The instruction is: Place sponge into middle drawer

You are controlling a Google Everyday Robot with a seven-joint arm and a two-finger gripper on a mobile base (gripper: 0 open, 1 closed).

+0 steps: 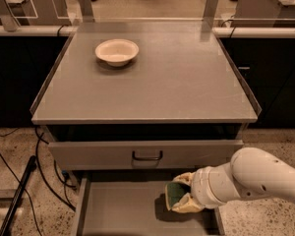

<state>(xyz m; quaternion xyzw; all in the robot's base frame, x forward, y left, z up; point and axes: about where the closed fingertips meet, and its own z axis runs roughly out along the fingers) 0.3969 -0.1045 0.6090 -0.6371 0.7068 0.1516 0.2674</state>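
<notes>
The sponge (175,192), dark green face on yellow foam, is held in my gripper (181,194), whose cream fingers (186,206) close on it from above and below. My white arm (255,180) reaches in from the right. The gripper holds the sponge just above the floor of the pulled-out middle drawer (123,210), a grey flat tray at the bottom of the view, over its right half. A shadow lies under the sponge on the drawer floor.
A white bowl (117,51) sits on the grey cabinet top (187,77) at the back left. A closed grey drawer front with a black handle (147,156) is above the open drawer. Black cables (19,181) lie on the floor at left.
</notes>
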